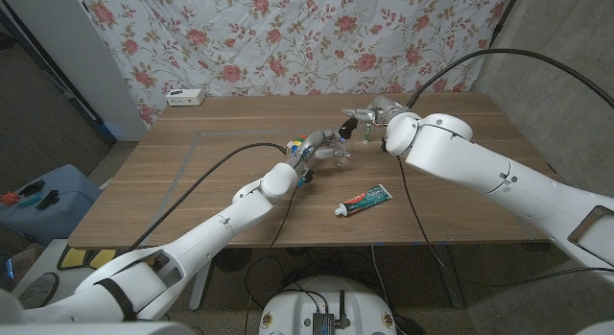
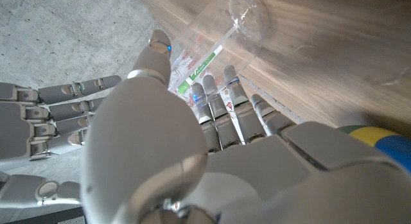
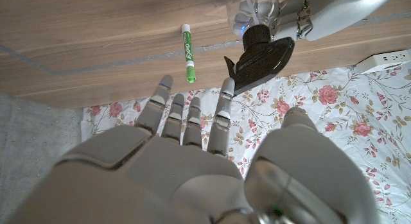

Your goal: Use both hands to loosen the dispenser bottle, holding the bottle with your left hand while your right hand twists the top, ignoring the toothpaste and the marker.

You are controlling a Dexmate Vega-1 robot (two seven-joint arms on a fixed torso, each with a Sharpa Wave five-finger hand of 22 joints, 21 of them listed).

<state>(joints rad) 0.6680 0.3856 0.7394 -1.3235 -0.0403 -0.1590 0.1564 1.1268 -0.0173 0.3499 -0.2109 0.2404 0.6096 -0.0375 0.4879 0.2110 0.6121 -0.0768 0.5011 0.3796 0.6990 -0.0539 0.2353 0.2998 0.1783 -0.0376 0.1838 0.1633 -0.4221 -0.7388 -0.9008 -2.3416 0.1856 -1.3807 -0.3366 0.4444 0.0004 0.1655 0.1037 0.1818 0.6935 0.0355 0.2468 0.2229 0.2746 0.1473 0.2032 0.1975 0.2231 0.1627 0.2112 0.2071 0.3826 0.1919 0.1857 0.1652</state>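
Here, left hand [image 1: 309, 153] gripping clear dispenser bottle [image 1: 336, 148], black top [image 3: 259, 52] toward right hand [image 1: 376, 114], released, fingers spread.

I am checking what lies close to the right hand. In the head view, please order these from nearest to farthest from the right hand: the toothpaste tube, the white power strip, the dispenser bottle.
Measured from the right hand:
1. Dispenser bottle, just beside it toward the robot's left, held by the left hand.
2. Toothpaste tube, toward the near table edge.
3. White power strip, at the far left corner.
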